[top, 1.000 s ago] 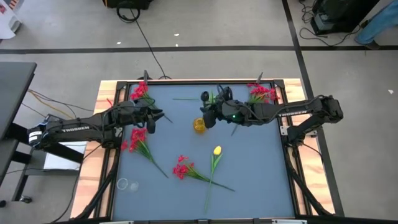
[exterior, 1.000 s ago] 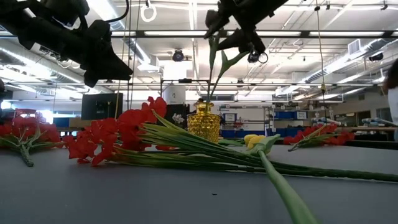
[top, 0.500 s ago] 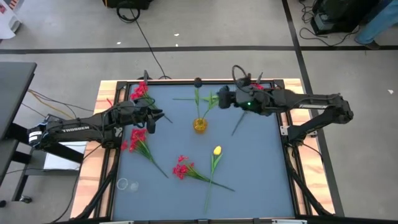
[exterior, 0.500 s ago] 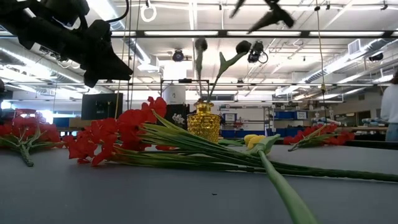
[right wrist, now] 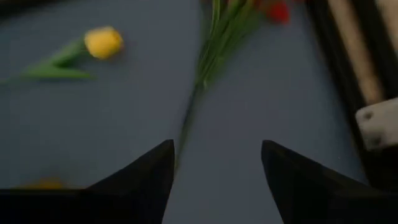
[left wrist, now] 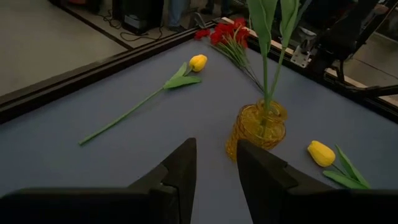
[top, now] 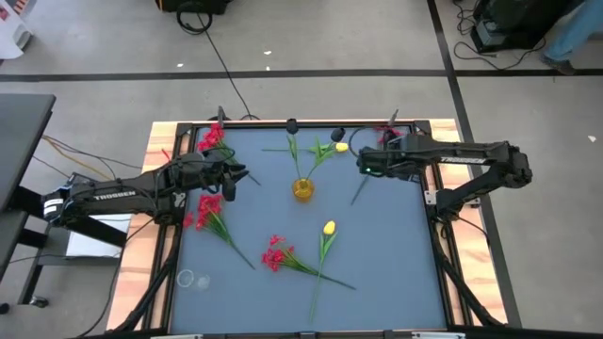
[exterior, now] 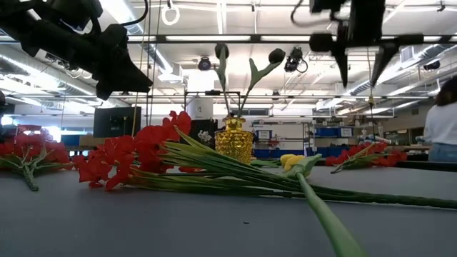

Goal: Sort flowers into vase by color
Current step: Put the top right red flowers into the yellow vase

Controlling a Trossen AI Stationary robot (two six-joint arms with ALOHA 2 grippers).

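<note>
A yellow glass vase [top: 302, 188] [exterior: 234, 140] [left wrist: 258, 127] stands mid-table, holding green stems topped with dark buds [exterior: 222, 51]. My right gripper [top: 361, 166] [exterior: 359, 71] [right wrist: 217, 146] hovers open, right of the vase, fingers pointing down over the stem of a red bunch [right wrist: 205, 68] [top: 396, 141]. My left gripper [top: 250, 177] [left wrist: 216, 146] waits in the air left of the vase, its fingers a little apart. One yellow tulip [top: 340, 147] [right wrist: 103, 42] lies flat behind the vase. Another yellow tulip [top: 328, 228] lies nearer.
More red flowers lie flat on the mat: at the far-left corner [top: 212, 137], below the left gripper [top: 209, 207], and near the middle [top: 275, 254]. A small clear glass [top: 188, 279] sits near-left. A black frame [top: 430, 202] rims the mat. A person [exterior: 443, 121] stands beyond the table.
My right gripper opened and let go of the dark-budded stem above the vase. It then came down, moved toward the table's right edge and turned its fingers downward. The stems now stand in the vase on their own, leaning apart.
</note>
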